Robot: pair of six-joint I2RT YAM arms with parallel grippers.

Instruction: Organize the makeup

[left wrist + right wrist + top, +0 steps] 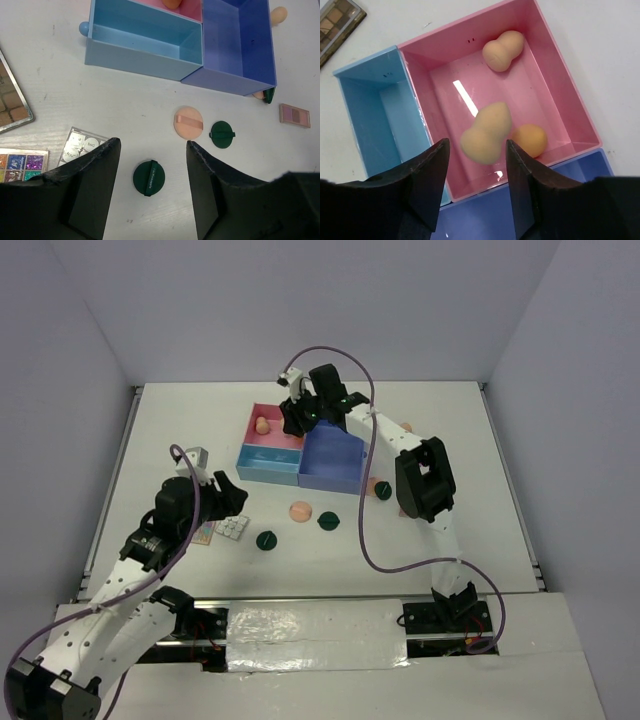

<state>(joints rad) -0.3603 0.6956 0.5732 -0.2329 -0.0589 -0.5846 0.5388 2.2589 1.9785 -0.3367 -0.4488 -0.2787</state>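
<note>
Three peach sponges [503, 50] lie inside the pink compartment [540, 85].

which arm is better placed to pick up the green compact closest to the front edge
Left. The left gripper, open, hangs almost over that compact, framed between its jaws. The right gripper is far back over the pink bin, so it would likely need a longer reach.

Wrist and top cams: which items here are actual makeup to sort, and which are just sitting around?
Job items:
- sponges in the pink compartment
- puff
- green compacts
- palettes

Just there:
- tray, the container rather than makeup
- table
</note>
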